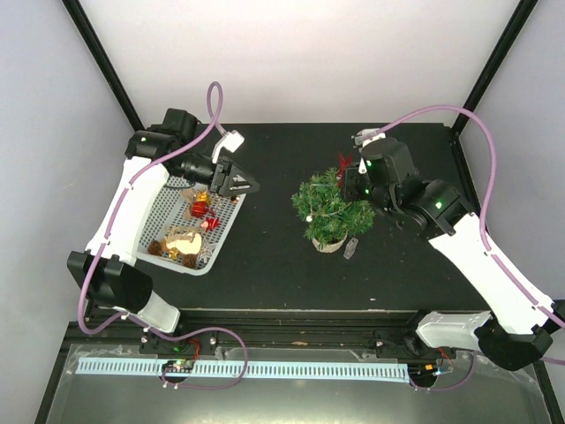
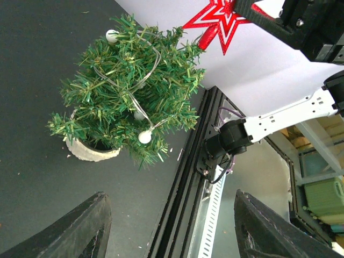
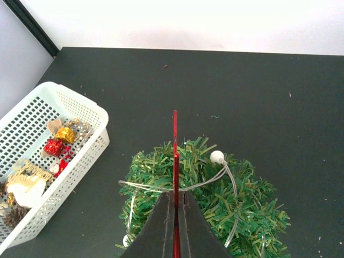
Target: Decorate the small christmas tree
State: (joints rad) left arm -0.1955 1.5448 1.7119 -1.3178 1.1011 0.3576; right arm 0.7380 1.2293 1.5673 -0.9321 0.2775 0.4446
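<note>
Right gripper [image 3: 174, 203] pinches red star [image 3: 174, 134] over the small christmas tree [image 3: 236, 207] — left gripper [image 2: 171, 200] wide, apart.

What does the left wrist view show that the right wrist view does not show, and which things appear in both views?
Only the left wrist view: the whitish pot under the small christmas tree, and the flat face of the red star. Only the right wrist view: the white basket with ornaments, and the star seen edge-on. Both: the tree, its string of white bulbs, and the star held by the right gripper.
</note>
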